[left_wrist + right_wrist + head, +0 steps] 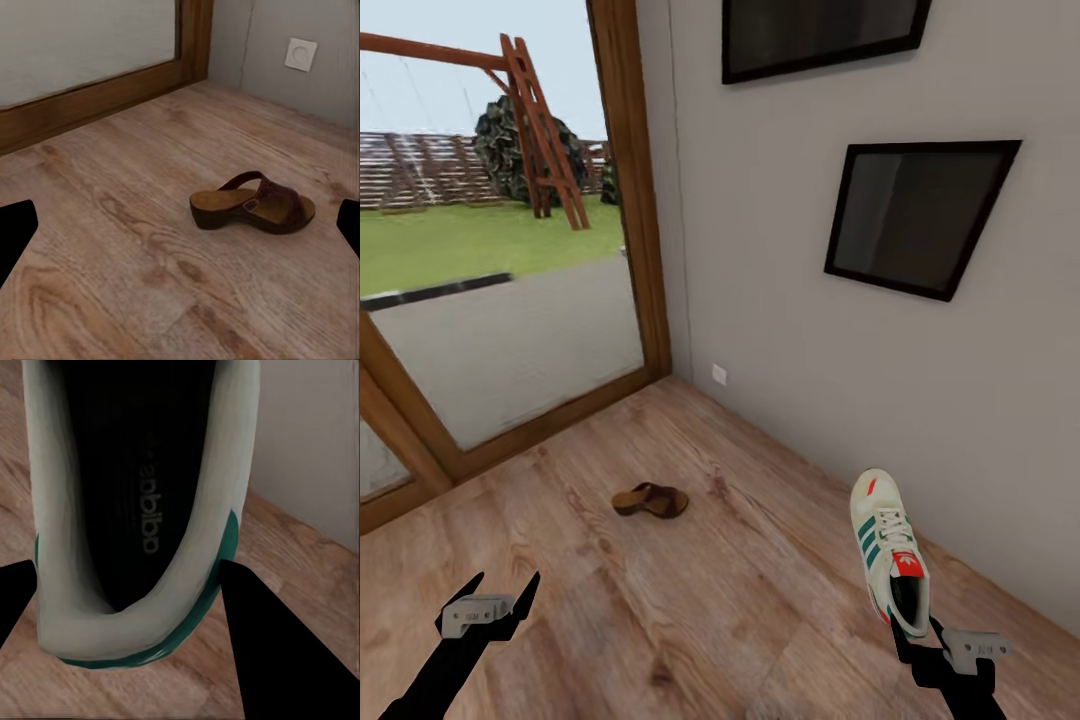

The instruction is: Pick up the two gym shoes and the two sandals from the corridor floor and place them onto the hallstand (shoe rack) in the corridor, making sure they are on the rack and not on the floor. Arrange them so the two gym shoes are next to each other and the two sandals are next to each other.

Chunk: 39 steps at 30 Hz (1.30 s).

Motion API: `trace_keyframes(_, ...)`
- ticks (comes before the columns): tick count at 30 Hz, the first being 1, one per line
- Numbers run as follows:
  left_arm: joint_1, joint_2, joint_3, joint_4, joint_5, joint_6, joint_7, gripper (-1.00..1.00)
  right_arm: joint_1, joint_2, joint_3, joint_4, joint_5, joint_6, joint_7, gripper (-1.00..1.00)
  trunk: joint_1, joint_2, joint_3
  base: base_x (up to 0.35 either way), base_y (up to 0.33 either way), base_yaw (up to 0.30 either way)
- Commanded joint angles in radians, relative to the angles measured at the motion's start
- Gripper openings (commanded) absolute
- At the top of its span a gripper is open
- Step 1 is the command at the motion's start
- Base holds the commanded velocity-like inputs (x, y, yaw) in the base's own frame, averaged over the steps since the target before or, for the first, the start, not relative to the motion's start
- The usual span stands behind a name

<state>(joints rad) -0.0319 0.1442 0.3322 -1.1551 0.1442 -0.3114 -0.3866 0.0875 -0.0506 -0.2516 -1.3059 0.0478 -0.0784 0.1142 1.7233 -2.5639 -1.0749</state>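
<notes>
Right gripper (912, 622) grips a sneaker (890, 548) by its heel, lifted off the floor (690, 610) near the wall; left gripper (502, 592) hangs spread, empty; one sandal (650, 499) lies mid-floor

right fingers (911, 625) gripping gym shoe (888, 546), sandal (650, 499) on floor (660, 600)

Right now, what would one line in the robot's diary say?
right pincer: shut on gym shoe heel, lifted | left pincer: open, facing sandal | sandal: on corridor floor
</notes>
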Motion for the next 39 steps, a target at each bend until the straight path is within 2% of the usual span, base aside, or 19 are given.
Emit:
trace_keyframes(1,0.0,0.0,0.0,0.0,0.0,0.0,0.0,1.0,0.0,0.0,0.0,0.0,-0.002,0.0,-0.001,-1.0,0.0,0.0,0.0,0.0,0.0,-0.261)
trace_keyframes(17,0.0,0.0,0.0,0.0,0.0,0.0,0.0,1.0,0.0,0.0,0.0,0.0,-0.001,0.001,0.0,-1.0,0.0,0.0,-0.001,0.0,0.0,-0.259)
trace_keyframes(39,0.0,0.0,0.001,0.0,0.001,0.0,0.0,1.0,-0.003,0.0,0.0,0.009,0.0,0.002,-0.001,-1.0,0.0,0.0,-0.022,0.0,0.0,-0.182)
